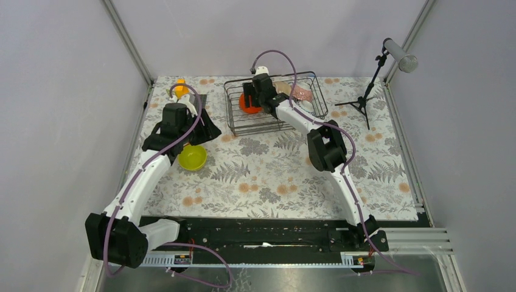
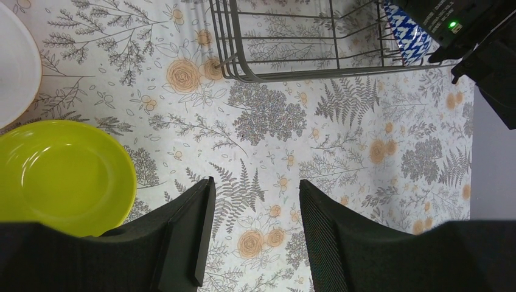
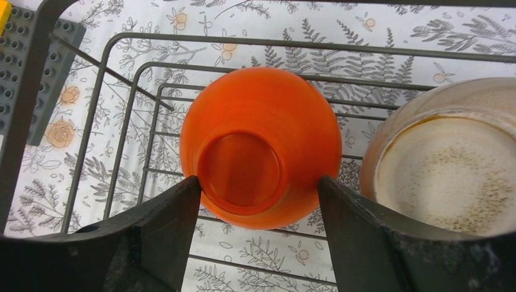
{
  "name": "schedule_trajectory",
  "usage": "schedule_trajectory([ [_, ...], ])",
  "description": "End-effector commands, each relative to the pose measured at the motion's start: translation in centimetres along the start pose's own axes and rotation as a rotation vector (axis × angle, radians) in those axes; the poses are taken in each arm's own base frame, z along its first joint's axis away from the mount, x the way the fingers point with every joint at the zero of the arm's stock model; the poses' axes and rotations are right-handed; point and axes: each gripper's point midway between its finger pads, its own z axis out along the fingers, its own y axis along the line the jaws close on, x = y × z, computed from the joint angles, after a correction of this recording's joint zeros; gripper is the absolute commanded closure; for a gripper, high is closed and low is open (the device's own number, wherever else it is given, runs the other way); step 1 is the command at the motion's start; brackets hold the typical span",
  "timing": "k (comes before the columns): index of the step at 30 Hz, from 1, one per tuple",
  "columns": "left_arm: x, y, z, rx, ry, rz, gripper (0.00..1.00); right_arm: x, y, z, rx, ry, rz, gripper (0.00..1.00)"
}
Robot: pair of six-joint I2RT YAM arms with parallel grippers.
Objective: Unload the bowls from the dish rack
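The dish rack [image 1: 277,126] stands at the back centre. An orange bowl [image 3: 261,146] lies in it with its base towards my right wrist camera. My right gripper [image 3: 258,182] is open, one jaw on each side of that bowl, low in the rack [image 3: 243,41]. A cream speckled bowl [image 3: 444,170] sits just right of it. A pink bowl [image 1: 301,92] is in the rack's right end. A blue-and-white bowl [image 2: 404,30] shows in the rack [image 2: 286,73]. A yellow-green bowl [image 1: 192,157] sits on the table. My left gripper [image 2: 255,185] is open and empty beside that bowl [image 2: 61,176].
A flat dark grey plate [image 1: 207,128] lies left of the rack, with an orange object [image 1: 181,85] behind it. A white round dish edge [image 2: 15,61] shows at far left. A microphone stand [image 1: 368,91] stands at the back right. Walls close in the table.
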Motion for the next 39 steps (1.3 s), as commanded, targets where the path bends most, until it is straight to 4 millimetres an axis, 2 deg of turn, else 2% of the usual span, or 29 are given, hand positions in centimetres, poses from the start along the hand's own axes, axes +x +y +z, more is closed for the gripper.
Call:
schedule_trajectory([
  [1, -1.7, -1.0, -1.7, 0.022, -0.078, 0.021, 0.42, -2.8, 2.6, -3.0, -0.071, -0.024, 0.042, 0.24],
  [12, -2.0, -1.4, -2.3, 0.033, -0.097, -0.01, 0.42, -3.0, 3.2, -5.7, -0.081, 0.003, 0.093, 0.26],
  [20, -2.6, -1.7, -3.2, 0.037, -0.124, -0.01, 0.42, -4.6, 2.4, -7.6, -0.042, -0.029, 0.115, 0.16],
  [27, -3.2, -2.3, -4.6, 0.043, -0.152, -0.007, 0.42, -6.6, 2.9, -9.5, -0.047, -0.067, 0.133, 0.13],
  [39, -3.4, -2.6, -6.6, 0.046, -0.187, -0.02, 0.42, -8.1, 4.9, -9.7, -0.089, -0.08, 0.169, 0.11],
])
